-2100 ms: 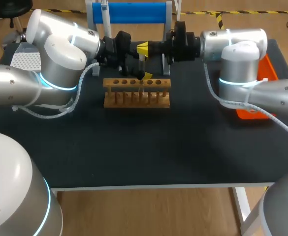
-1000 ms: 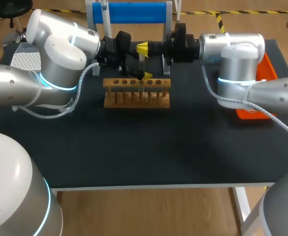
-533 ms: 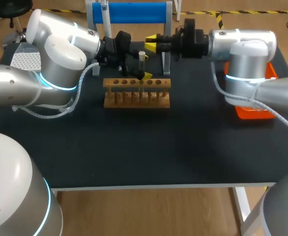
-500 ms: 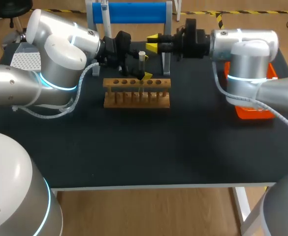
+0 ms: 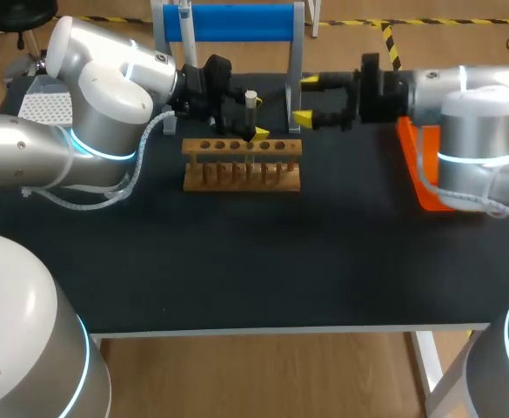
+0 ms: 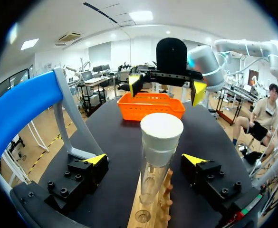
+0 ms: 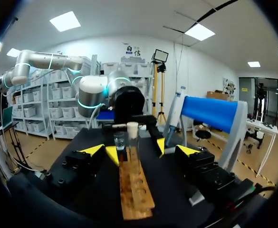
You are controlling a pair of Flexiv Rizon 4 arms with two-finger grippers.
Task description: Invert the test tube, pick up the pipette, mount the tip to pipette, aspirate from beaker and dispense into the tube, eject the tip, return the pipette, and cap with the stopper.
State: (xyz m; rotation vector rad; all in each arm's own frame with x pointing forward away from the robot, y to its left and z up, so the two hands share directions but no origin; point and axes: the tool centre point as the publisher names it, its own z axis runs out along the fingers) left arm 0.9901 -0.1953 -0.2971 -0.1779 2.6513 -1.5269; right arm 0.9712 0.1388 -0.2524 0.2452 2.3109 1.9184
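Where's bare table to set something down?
Free: wide front strip from rack to table near edge; gap between rack and tray. Crowded: behind rack, with left gripper around tube, right gripper beside, blue stand behind.

Silver arms [image 5: 106, 96] with cyan-lit joint rings [image 5: 106, 153], black hands [image 5: 307, 99], yellow fingertips [image 5: 304, 117].
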